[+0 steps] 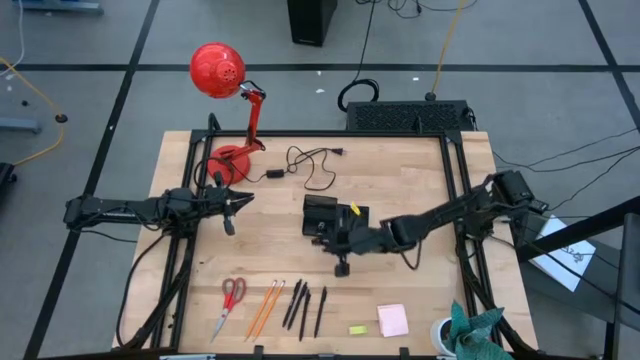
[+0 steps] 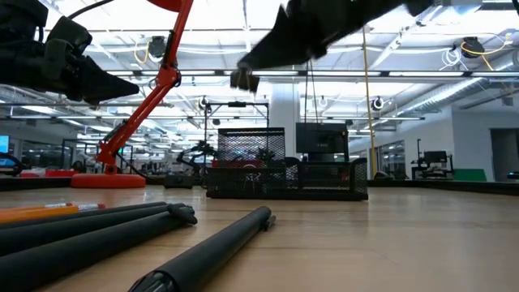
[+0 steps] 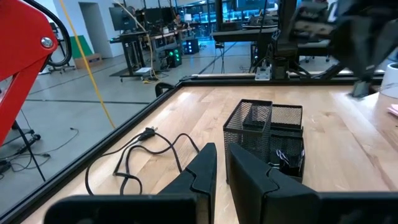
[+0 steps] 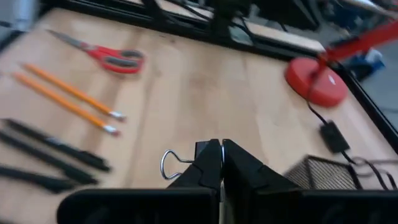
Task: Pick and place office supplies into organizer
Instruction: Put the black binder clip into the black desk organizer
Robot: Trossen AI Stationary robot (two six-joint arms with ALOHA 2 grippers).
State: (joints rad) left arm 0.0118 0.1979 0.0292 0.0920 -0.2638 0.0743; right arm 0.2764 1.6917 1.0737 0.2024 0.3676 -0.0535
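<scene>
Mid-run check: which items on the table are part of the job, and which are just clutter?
Job: organizer; binder clip in right gripper; scissors; pencils; pens; yellow-green block; pink sticky-note pad.
Clutter: red lamp; black cable.

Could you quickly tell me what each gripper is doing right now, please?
Left gripper: nearly shut, holding nothing, hovering near the lamp base.
Right gripper: shut on a binder clip, beside the organizer.

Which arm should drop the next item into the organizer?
Right. Its gripper is shut on a binder clip beside the organizer; the left gripper waits, empty, near the lamp base.
</scene>
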